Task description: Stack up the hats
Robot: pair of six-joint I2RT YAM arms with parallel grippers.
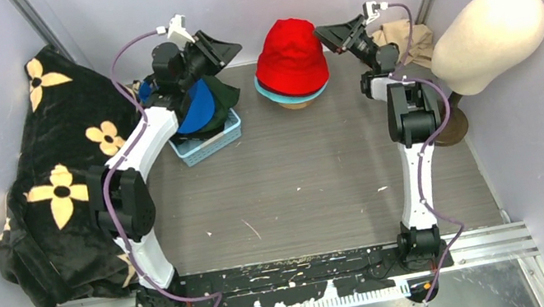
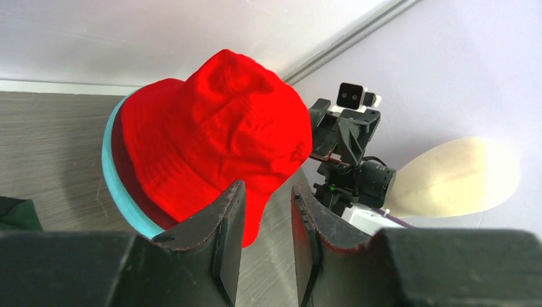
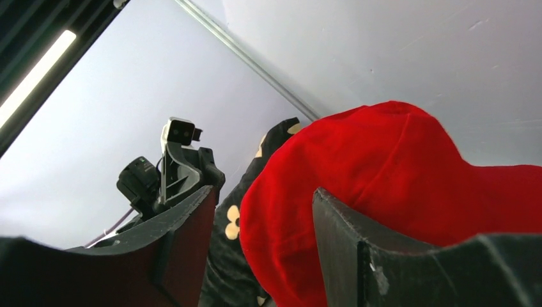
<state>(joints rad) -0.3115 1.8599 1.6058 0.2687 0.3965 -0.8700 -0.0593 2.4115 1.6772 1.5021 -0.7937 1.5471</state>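
Three hats [image 1: 290, 54] stacked, red uppermost; two caps [image 1: 197, 109] in one basket [image 1: 220, 139]; left gripper [image 2: 267, 192] and right gripper [image 3: 265, 198] both spread.

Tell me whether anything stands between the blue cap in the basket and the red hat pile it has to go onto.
Only the dark green hat in the basket does. The blue cap lies in the basket left of the red hat, with only that hat and bare table between them. The left gripper hangs open beside the red hat, holding nothing.
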